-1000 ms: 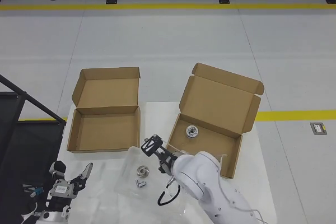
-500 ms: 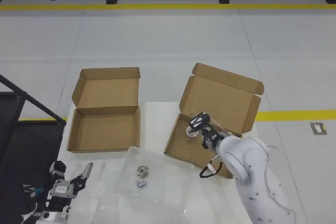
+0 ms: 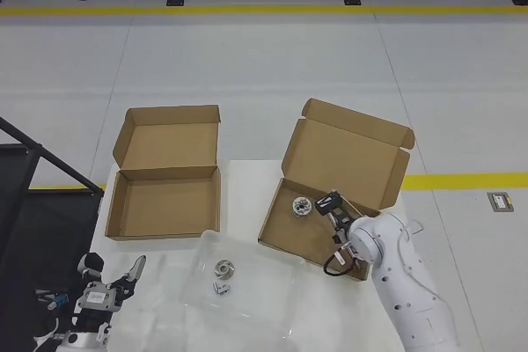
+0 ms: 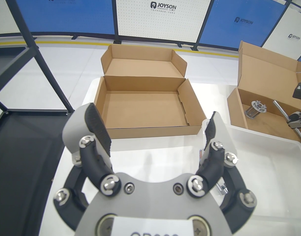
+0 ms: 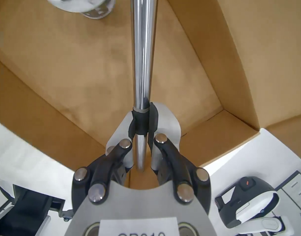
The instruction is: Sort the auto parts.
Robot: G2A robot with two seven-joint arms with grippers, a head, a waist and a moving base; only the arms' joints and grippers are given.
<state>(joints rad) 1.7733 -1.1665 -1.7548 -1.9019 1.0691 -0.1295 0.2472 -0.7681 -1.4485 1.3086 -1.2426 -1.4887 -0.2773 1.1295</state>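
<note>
My right gripper (image 3: 329, 207) hangs inside the right cardboard box (image 3: 363, 258), shut on a shiny metal rod (image 5: 143, 37). The rod sticks out past the fingertips (image 5: 138, 119) over the box floor, with its far end beside a round finned metal part (image 3: 301, 206) lying there. At the table's near left corner my left gripper (image 3: 114, 280) stands open, holding nothing. A clear plastic tray (image 3: 264, 308) in the middle front holds a round metal part (image 3: 223, 267) and a small bracket (image 3: 220, 287). The left cardboard box (image 3: 163, 207) is bare inside.
Both boxes have their lids standing open at the far side. A black metal rack (image 3: 18, 220) borders the table on the left. A black and white device (image 5: 246, 207) lies off the table by the right box corner.
My right arm has carried the rod from above the clear tray across into the right box and lowered it beside the round part. The left arm has kept still.
</note>
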